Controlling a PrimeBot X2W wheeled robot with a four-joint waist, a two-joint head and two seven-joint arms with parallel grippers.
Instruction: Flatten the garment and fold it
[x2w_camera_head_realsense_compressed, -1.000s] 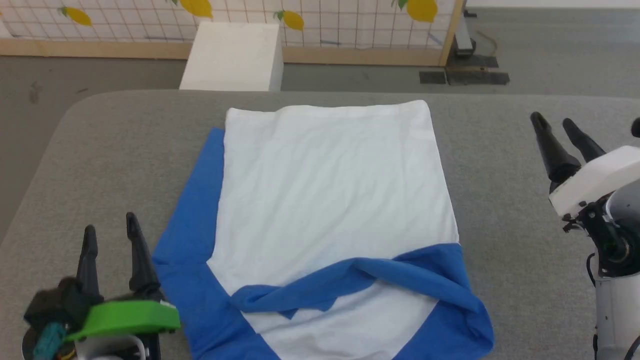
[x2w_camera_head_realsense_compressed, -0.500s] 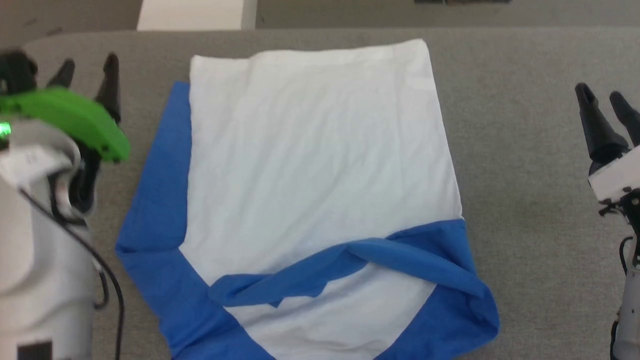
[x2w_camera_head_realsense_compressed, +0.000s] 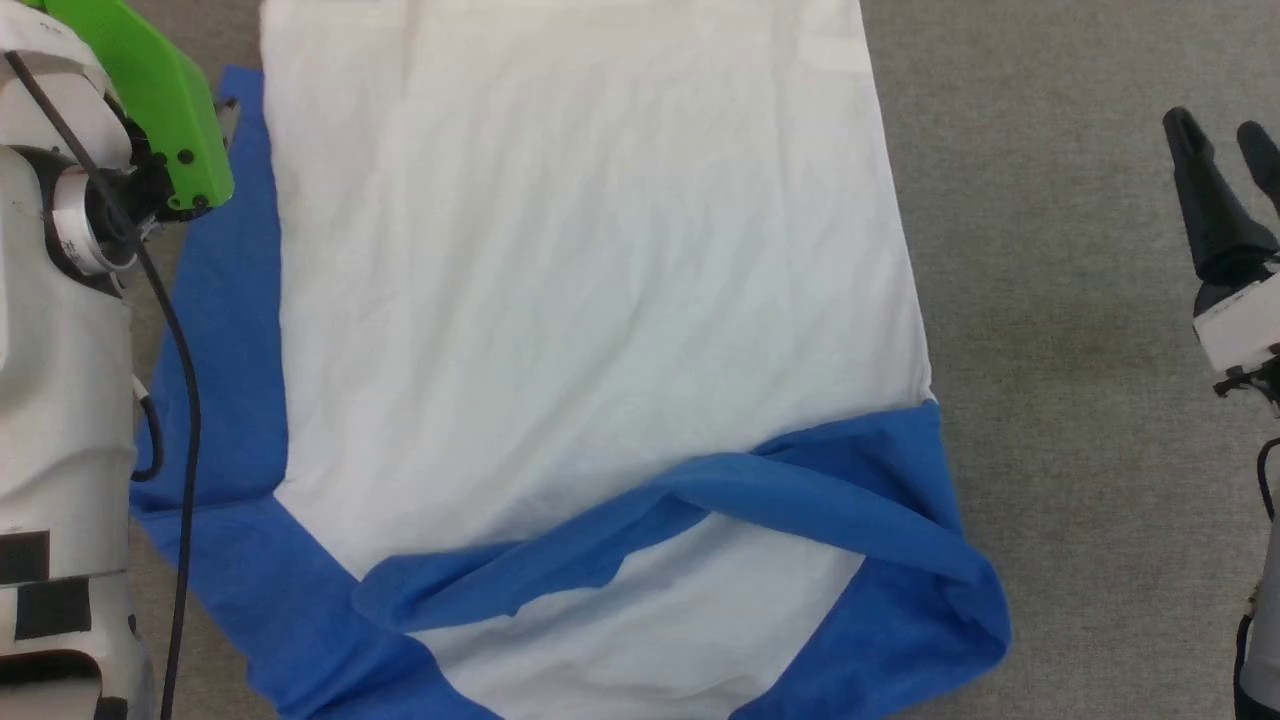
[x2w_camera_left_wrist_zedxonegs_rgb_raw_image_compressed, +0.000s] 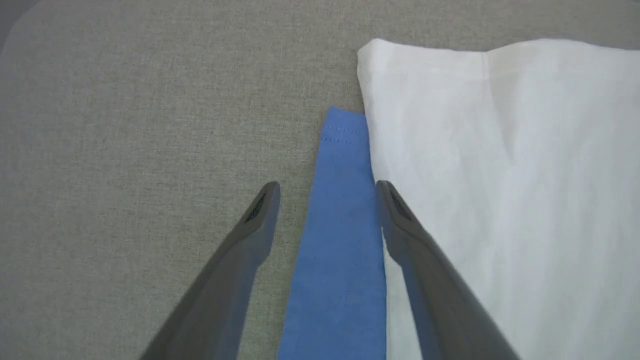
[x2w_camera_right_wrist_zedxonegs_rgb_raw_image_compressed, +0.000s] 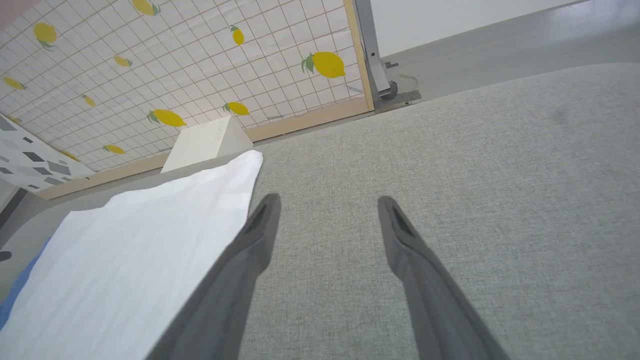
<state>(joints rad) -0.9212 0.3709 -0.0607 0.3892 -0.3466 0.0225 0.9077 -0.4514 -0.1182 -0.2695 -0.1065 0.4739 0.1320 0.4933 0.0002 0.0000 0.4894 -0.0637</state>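
Garment (x2w_camera_head_realsense_compressed: 580, 280) lies spread on grey padded table (x2w_camera_head_realsense_compressed: 1050, 300), filling ctr of head view. White body runs off the top edge; blue fabric down frame left and along the bottom, w/ a blue fold crossing the lower white part diagonally. Light creases in the white.

Left gripper (x2w_camera_left_wrist_zedxonegs_rgb_raw_image_compressed: 325, 187): jaws wide, nothing held. In left wrist view the fingers straddle a narrow blue sleeve strip (x2w_camera_left_wrist_zedxonegs_rgb_raw_image_compressed: 340, 240), w/ the finger at frame left over bare table and the other at the blue/white boundary. Contact w/ cloth: can't tell. Head view, upper left: pale left forearm (x2w_camera_head_realsense_compressed: 60, 350) w/ green cover (x2w_camera_head_realsense_compressed: 160, 100), over garment's blue edge.

Right gripper (x2w_camera_right_wrist_zedxonegs_rgb_raw_image_compressed: 327, 200): jaws wide, empty, over bare table beside garment's right edge, apart from it.

White box (x2w_camera_right_wrist_zedxonegs_rgb_raw_image_compressed: 200, 142), upper left of right wrist view, stands beyond table's far edge in front of lemon-print panel (x2w_camera_right_wrist_zedxonegs_rgb_raw_image_compressed: 175, 65). Contents can't be seen.
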